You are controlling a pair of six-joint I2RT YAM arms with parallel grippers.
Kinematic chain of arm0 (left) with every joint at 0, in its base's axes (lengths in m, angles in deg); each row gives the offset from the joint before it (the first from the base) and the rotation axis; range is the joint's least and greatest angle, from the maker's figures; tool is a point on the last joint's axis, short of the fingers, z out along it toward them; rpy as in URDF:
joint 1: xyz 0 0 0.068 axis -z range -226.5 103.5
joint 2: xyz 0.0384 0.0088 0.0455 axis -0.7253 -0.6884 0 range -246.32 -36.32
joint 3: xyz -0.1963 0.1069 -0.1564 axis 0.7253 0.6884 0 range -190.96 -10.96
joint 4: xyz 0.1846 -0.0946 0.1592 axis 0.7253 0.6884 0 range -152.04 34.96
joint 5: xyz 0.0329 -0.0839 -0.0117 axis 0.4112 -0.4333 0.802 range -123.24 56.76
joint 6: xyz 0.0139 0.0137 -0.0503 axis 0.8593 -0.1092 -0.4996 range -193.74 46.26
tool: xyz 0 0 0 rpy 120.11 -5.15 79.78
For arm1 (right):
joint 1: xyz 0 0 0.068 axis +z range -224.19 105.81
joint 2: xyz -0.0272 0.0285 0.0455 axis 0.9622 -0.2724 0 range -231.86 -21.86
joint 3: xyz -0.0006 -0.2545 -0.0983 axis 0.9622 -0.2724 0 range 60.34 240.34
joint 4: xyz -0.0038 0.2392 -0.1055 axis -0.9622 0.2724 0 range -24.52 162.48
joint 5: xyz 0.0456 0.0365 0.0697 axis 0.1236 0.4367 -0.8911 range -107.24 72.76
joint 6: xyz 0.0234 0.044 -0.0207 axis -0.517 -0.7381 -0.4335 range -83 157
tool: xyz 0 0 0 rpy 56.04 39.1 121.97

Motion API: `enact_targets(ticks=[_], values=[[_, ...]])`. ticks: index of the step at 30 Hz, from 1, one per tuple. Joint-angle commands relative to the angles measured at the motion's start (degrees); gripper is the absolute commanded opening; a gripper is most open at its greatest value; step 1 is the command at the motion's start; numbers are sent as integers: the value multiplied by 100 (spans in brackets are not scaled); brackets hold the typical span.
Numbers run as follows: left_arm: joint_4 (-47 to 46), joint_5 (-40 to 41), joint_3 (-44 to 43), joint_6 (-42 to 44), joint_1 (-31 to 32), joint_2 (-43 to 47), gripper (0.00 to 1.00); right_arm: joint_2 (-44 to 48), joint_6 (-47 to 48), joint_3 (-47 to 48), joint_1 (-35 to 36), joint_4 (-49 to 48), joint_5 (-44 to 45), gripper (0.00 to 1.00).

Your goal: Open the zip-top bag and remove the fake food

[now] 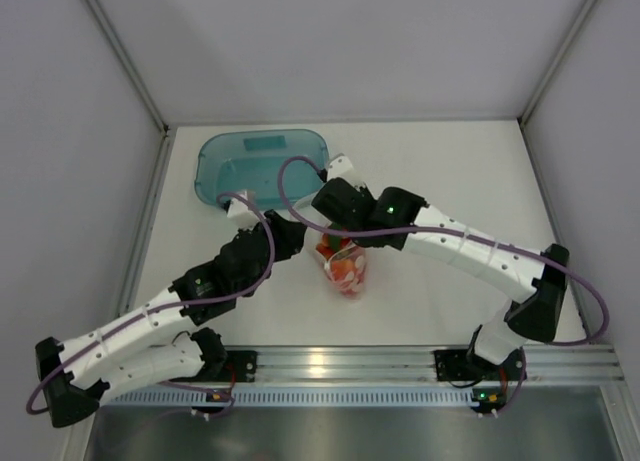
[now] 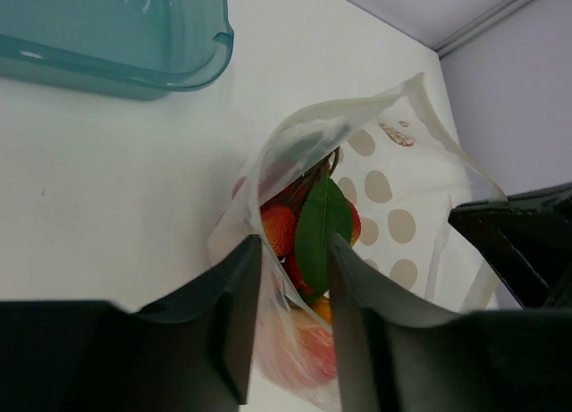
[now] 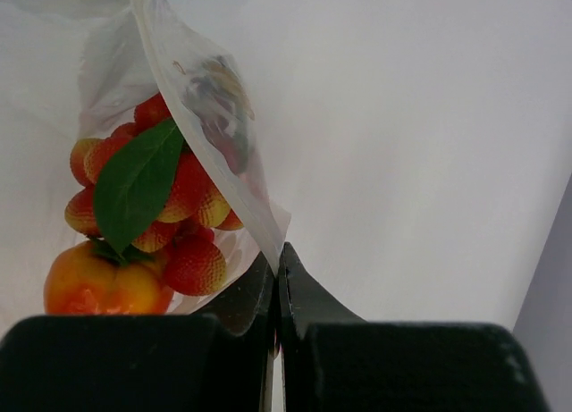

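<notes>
the right gripper (image 3: 279, 251), closest to its wrist lens, has its two black fingers pressed together on a thin corner of the zip-top bag (image 3: 214, 99), whose clear film rises up and away from the pinch. behind that film sits the fake food (image 3: 170, 197): a red berry cluster (image 3: 192, 260) with one green leaf lying across it, and an orange-pink peach (image 3: 98, 285) just beside it at the lower left. in the left wrist view the left gripper (image 2: 295, 242) has its fingers spread apart at the bag's near lip, with film, berries and leaf showing in the gap; whether either finger touches the plastic cannot be told. the bag's mouth gapes, its far wall printed with pale dots. from above, the bag hangs above the white table (image 1: 450, 161) between the two wrists, near the middle, with the teal tray (image 1: 215, 161) near it at the back left.
</notes>
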Motion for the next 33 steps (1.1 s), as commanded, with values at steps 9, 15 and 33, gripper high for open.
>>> enact_targets(ticks=[9,15,33], values=[[684,-969,-1373,1273,-14,-48,53,-376,-355,810,295,25,275,0],[649,-1066,-1629,1282,4,-531,43,54,-495,380,295,-783,-112,0],[491,190,-1427,324,778,-1471,29,670,-1146,-797,111,-2224,134,0]])
